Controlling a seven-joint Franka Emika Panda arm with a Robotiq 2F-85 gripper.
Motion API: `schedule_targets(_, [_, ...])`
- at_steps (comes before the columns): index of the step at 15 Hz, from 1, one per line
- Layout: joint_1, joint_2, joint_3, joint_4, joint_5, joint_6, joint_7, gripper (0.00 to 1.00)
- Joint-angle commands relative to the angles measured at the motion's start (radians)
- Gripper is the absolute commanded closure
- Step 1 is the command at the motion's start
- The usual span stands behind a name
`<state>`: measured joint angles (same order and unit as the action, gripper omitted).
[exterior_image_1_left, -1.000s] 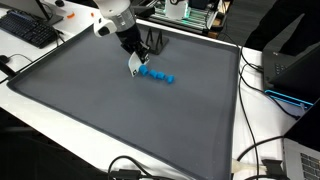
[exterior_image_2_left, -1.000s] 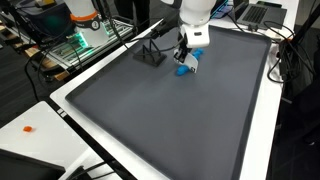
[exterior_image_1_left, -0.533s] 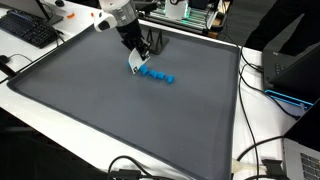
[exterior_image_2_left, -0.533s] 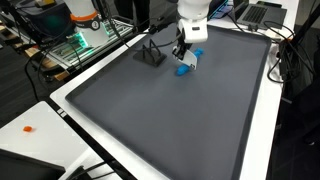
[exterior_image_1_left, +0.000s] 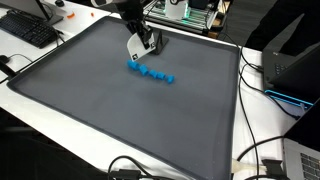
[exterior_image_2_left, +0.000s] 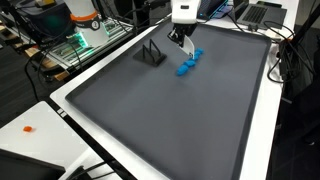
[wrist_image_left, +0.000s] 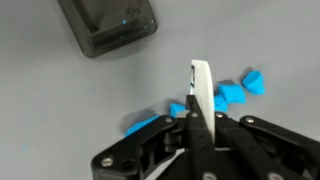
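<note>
My gripper (wrist_image_left: 196, 128) is shut on a thin white flat strip (wrist_image_left: 202, 88) that sticks out past the fingertips. In both exterior views the gripper (exterior_image_1_left: 141, 46) (exterior_image_2_left: 179, 38) hangs above the grey mat, near its far side. Below the strip lies a short row of small blue pieces (exterior_image_1_left: 152, 73) (exterior_image_2_left: 187, 64) (wrist_image_left: 233, 92), with one more blue piece (wrist_image_left: 144, 126) partly hidden by the jaws. The strip's tip is lifted clear of them.
A dark grey flat-based stand with upright prongs stands on the mat (exterior_image_1_left: 110, 110) just beyond the blue pieces. The mat has a raised dark grey border (exterior_image_2_left: 70, 110). Cables, a keyboard (exterior_image_1_left: 28, 30) and electronics lie around it.
The gripper has risen and drawn back from the blue pieces, taking the white strip with it. The strip's tip was down by the end of the row before. The jaws stayed shut.
</note>
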<state>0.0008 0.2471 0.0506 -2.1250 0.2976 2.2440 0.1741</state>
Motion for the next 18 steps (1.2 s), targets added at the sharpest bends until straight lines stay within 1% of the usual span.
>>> schedule_targets(1, [0.015,-0.106,-0.011,-0.126,0.079,0.047,0.140,0.99])
schedule_targets(7, [0.030,-0.220,-0.009,-0.304,0.134,0.172,0.358,0.99])
schedule_targets(12, [0.030,-0.268,-0.005,-0.416,0.166,0.247,0.497,0.99])
schedule_targets(14, [0.029,-0.268,-0.003,-0.444,0.190,0.277,0.546,0.99])
schedule_targets(18, [0.027,-0.253,-0.004,-0.473,0.281,0.310,0.566,0.99])
